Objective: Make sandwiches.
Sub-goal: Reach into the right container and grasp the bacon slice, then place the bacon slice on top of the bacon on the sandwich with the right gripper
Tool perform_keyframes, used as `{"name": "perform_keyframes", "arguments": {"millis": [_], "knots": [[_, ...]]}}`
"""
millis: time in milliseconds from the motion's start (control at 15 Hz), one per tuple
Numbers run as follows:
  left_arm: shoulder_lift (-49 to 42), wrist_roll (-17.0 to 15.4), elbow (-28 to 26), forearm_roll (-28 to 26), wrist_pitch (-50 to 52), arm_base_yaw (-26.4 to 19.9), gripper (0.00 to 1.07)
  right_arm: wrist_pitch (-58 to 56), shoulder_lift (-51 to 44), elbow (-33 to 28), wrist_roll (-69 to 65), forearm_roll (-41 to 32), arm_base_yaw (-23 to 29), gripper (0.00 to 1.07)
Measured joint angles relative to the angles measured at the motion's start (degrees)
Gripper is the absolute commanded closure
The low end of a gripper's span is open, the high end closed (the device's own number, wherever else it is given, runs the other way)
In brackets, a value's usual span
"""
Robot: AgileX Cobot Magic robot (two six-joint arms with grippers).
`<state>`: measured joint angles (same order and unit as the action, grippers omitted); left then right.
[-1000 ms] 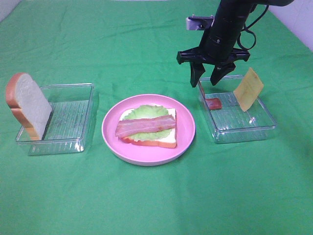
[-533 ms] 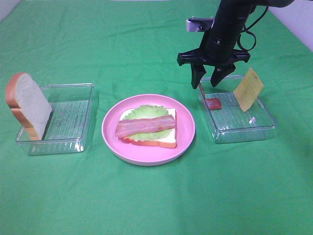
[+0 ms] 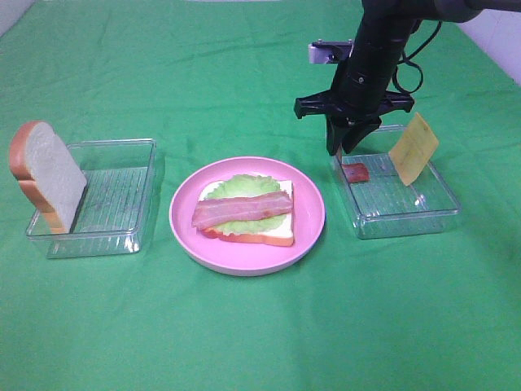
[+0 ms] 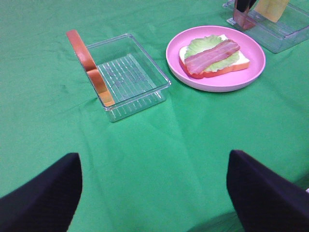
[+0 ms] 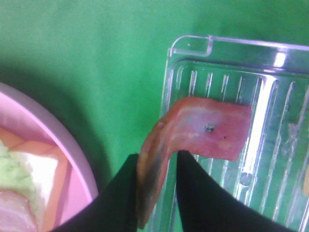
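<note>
No text, label, brand, number or sign can be read in any of the views. The grey block [image 3: 328, 51] on the arm [image 3: 376, 41] is too small to tell whether it carries a marking.

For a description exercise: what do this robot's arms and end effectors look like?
The right arm is black and tubular, with looping black cables and a silvery camera box at the wrist. The right end effector has a black crossbar and two tapering black fingers. The left end effector shows two rounded black fingers.
</note>
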<state>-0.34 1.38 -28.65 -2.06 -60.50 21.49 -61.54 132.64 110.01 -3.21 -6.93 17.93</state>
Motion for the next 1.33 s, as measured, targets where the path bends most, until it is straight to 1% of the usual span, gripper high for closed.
{"name": "perform_keyframes", "arguments": {"millis": [133,333,533,667,933,1000,1067,1133,1200,1333], "knots": [[0.0,0.0,0.0,0.0,0.0,0.0,0.29,0.0,0.0,0.0,-0.3,0.3,0.0,1.07],[0.0,0.0,0.0,0.0,0.0,0.0,0.29,0.0,0.0,0.0,-1.5,2.6,0.0,1.07],[0.0,0.0,0.0,0.0,0.0,0.0,0.29,0.0,-0.5,0.0,-1.5,2.7,0.0,1.07],[0.0,0.0,0.0,0.0,0.0,0.0,0.29,-0.1,-2.6,0.0,-1.5,2.7,0.0,1.07],[0.0,0.0,0.0,0.0,0.0,0.0,0.29,-0.7,-9.8,0.0,-1.3,2.5,0.0,1.07],[0.0,0.0,0.0,0.0,0.0,0.0,0.29,-2.5,-13.3,0.0,-0.2,-1.0,0.0,1.07],[0.0,0.0,0.0,0.0,0.0,0.0,0.29,-3.3,-14.4,0.0,0.7,-4.0,0.0,1.07],[0.0,0.0,0.0,0.0,0.0,0.0,0.29,-3.7,-15.1,0.0,2.1,-8.8,0.1,1.07],[0.0,0.0,0.0,0.0,0.0,0.0,0.29,-4.0,-15.2,0.0,3.2,-11.1,0.1,1.07],[0.0,0.0,0.0,0.0,0.0,0.0,0.29,-4.1,-15.3,-1.2,8.5,-21.9,0.2,1.07]]}}
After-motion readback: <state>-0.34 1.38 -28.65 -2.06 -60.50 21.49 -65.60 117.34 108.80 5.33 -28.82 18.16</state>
